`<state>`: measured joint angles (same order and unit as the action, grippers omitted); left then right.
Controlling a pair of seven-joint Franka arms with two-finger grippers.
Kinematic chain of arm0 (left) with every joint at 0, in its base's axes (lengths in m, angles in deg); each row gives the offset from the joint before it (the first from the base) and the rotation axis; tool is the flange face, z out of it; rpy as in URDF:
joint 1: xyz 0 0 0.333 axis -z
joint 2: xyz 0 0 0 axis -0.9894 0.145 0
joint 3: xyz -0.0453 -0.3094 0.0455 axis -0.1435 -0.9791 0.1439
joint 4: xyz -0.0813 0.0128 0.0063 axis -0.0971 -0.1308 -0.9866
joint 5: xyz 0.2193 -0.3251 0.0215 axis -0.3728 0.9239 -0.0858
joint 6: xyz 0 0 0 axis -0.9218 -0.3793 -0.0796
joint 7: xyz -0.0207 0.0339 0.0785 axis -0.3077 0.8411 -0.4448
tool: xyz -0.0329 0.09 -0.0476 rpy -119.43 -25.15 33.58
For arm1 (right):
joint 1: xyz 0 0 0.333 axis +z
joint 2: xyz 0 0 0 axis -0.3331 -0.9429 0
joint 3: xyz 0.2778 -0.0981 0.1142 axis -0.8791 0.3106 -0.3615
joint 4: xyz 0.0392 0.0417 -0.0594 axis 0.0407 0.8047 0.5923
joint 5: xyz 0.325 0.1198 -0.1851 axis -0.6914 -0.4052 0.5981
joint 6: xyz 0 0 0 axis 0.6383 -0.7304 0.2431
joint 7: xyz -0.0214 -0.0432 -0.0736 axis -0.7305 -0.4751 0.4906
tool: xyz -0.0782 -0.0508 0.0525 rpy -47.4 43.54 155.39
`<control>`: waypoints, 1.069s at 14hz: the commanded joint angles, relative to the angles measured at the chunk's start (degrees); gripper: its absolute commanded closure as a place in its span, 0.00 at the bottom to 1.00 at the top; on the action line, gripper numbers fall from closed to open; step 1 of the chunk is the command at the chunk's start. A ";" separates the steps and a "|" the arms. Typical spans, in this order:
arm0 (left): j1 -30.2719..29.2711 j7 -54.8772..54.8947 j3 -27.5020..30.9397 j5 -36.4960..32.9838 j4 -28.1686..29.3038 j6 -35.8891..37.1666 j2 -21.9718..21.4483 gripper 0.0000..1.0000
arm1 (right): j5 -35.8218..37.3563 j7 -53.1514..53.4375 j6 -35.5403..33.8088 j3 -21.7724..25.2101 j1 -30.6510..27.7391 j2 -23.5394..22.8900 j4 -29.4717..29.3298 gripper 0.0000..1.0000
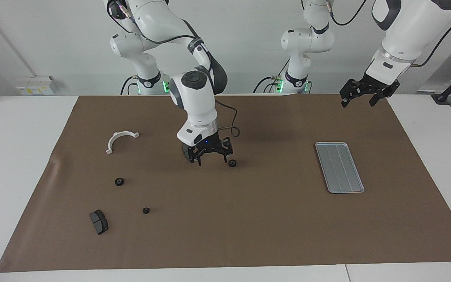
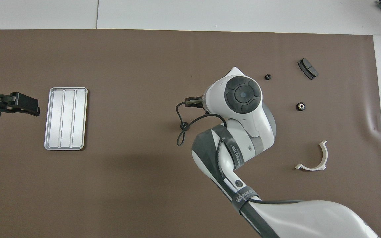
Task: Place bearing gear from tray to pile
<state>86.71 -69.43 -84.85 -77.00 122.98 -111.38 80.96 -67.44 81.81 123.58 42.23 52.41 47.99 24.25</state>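
Toward right arm's end of table: pile (image 1: 119, 181) of white bracket (image 1: 120, 141), brake pad (image 1: 99, 221), two small black gears. Mid-table, right gripper (image 1: 211, 155) low, fingers apart, bearing gear (image 1: 232, 163) on mat just beside one fingertip, likely just released, short of pile. Tray (image 1: 339, 167) bare near left arm's end; left gripper (image 1: 364, 93) waits raised, fingers apart.

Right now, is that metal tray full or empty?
Empty. The tray shows only its bare ribbed floor in both views; a small black gear lies on the mat.
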 commanded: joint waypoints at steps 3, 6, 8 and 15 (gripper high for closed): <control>-0.13 0.02 0.94 -1.22 5.40 -6.42 -2.93 0.00 | -0.06 8.08 8.20 0.20 6.76 -5.89 1.71 0.00; 0.75 0.11 0.59 -1.22 5.22 -8.18 -2.75 0.00 | 0.99 8.27 9.72 0.20 7.56 -6.70 3.98 0.00; 0.75 -0.15 0.41 -1.22 5.49 -8.18 -2.84 0.00 | 3.09 8.36 9.80 0.20 7.74 -6.69 5.92 0.00; -0.13 -0.24 0.94 -1.22 5.48 -7.21 -2.93 0.00 | 4.94 8.27 11.64 0.29 8.00 -7.13 6.10 0.00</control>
<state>86.58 -69.45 -83.86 -77.05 126.24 -118.02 80.04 -63.97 89.54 133.01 42.46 60.52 40.02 29.04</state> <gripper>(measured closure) 0.000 0.000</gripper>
